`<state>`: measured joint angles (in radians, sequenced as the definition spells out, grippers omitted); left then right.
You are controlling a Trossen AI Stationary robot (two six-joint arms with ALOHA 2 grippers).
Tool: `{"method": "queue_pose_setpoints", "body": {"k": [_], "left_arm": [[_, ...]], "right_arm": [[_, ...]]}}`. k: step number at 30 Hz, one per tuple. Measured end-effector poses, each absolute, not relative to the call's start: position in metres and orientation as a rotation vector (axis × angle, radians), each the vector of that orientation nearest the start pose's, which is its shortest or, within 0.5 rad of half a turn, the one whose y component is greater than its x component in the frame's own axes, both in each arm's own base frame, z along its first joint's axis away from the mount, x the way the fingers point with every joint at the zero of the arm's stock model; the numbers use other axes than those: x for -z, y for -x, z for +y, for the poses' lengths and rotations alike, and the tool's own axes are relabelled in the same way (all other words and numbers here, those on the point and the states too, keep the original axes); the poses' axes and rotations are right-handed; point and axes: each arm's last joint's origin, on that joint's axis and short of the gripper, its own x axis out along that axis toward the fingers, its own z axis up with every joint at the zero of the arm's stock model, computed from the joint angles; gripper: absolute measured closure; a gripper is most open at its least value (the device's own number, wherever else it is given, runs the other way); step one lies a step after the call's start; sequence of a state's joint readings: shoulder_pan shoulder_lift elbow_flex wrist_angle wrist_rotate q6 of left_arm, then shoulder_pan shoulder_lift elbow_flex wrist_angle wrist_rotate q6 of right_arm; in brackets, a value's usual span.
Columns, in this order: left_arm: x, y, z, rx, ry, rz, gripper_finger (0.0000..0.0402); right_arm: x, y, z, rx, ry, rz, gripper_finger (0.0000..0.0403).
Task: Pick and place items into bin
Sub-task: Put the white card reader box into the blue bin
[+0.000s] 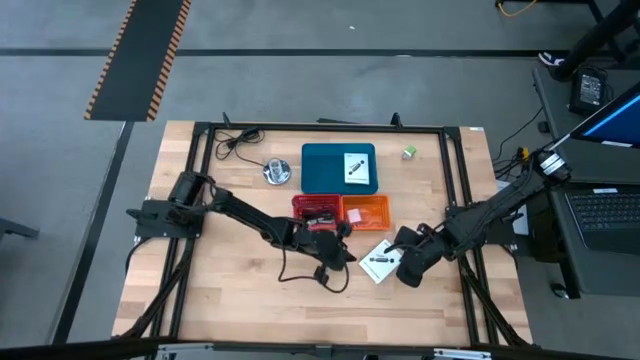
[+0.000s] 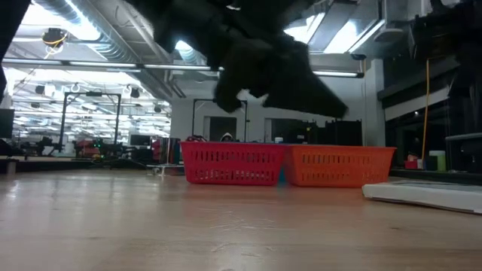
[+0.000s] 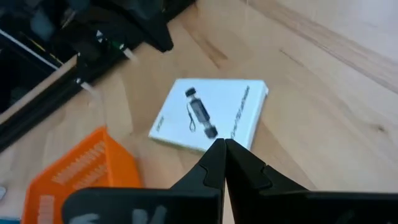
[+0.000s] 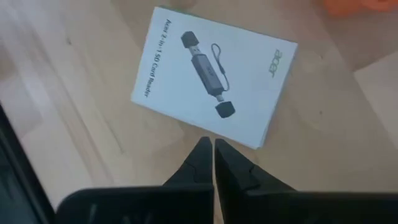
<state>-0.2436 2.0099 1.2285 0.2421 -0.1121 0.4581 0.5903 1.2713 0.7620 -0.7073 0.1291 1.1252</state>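
Observation:
One white card (image 1: 378, 261) printed with a black pen shape lies flat on the wood near the middle of the table; it also shows as card (image 3: 210, 115), card (image 4: 211, 74) and card (image 2: 422, 193). A second card (image 1: 354, 167) rests on the teal bin (image 1: 325, 170). My left gripper (image 3: 224, 148) is shut and hovers just left of the first card, well above the table (image 2: 279, 71). My right gripper (image 4: 208, 148) is shut and sits at that card's right edge. A black cable (image 1: 235, 142) lies at the far left, and a green cube (image 1: 409, 152) at the far right.
A red basket (image 1: 318, 210) and an orange basket (image 1: 365, 210) stand side by side just beyond the grippers. A round silver disc (image 1: 275, 172) lies left of the teal bin. A thin black cable (image 1: 305, 274) loops beneath the left arm. A black frame borders the table.

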Motion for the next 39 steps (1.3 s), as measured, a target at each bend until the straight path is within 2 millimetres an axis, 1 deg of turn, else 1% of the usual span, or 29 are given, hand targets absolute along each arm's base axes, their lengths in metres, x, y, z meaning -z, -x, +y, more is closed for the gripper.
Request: {"method": "queue_pose_setpoints", "body": {"k": [4, 7, 15, 18, 23, 28, 33, 39], "left_arm": [[-0.16, -0.428, -0.11, 0.236, -0.586, 0.515, 0.0398], [-0.154, -0.432, -0.112, 0.241, -0.594, 0.54, 0.0398], [-0.151, -0.431, -0.112, 0.219, -0.61, 0.57, 0.0396], [-0.151, -0.431, -0.114, 0.233, -0.636, 0.571, 0.0388], [-0.151, -0.43, -0.115, 0.239, -0.638, 0.569, 0.0354], [-0.151, -0.43, -0.116, 0.24, -0.637, 0.569, 0.0305], [-0.151, -0.43, -0.117, 0.239, -0.638, 0.566, 0.0258], [-0.151, -0.43, -0.117, 0.237, -0.637, 0.561, 0.0228]], "right_arm": [[-0.202, -0.185, 0.119, 0.272, -0.554, 1.19, 0.0403], [-0.2, -0.185, 0.119, 0.295, -0.563, 1.19, 0.0403], [-0.185, -0.188, 0.121, 0.376, -0.524, 1.247, 0.0403], [-0.179, -0.19, 0.122, 0.395, -0.506, 1.267, 0.0403], [-0.172, -0.192, 0.124, 0.412, -0.493, 1.284, 0.0403], [-0.168, -0.193, 0.125, 0.4, -0.507, 1.27, 0.0403], [-0.162, -0.189, 0.122, 0.429, -0.516, 1.279, 0.0403], [-0.153, -0.186, 0.12, 0.446, -0.54, 1.274, 0.0403]]}}
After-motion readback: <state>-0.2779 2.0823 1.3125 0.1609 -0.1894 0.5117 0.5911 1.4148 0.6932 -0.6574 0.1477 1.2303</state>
